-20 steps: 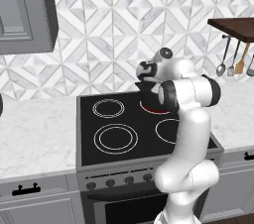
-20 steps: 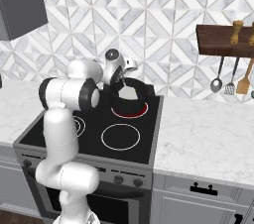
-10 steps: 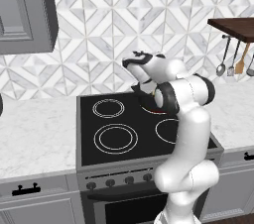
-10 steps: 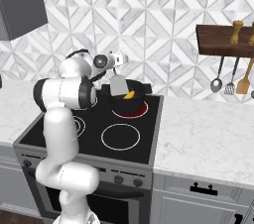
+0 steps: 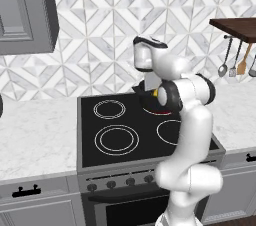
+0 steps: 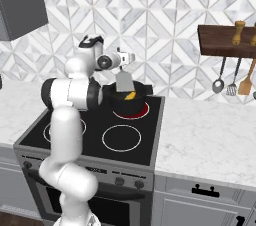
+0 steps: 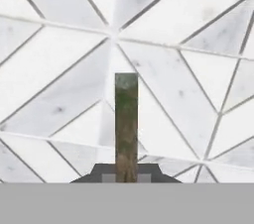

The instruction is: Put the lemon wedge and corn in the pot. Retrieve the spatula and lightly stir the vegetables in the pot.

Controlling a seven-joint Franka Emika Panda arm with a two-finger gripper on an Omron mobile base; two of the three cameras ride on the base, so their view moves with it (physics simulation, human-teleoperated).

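The small black pot (image 6: 126, 103) sits on the glowing red back-right burner; in the left base view the pot (image 5: 146, 99) is partly hidden behind my arm. A yellow vegetable piece (image 6: 130, 96) lies inside it, and I cannot tell lemon wedge from corn. My gripper (image 6: 131, 58) hovers above the pot, pointing toward the tiled wall, shut on the spatula. The spatula's light-grey blade (image 6: 123, 80) hangs down to the pot's mouth. In the hand view the spatula's slim dark handle (image 7: 126, 124) rises from my gripper (image 7: 126, 175) against the backsplash.
Black cooktop (image 6: 95, 140) with three unlit burner rings set in a marble counter (image 6: 205, 145). At the right, a dark wooden shelf (image 6: 222, 41) carries hanging steel ladles (image 6: 218, 85) and an orange-brown wooden utensil (image 6: 245, 85). A grey wall cabinet (image 5: 22, 10) hangs at upper left.
My hand has risen a little and turned above the pot, carrying the spatula; the blade has swung slightly at the pot's mouth. The pot has stayed on its burner.
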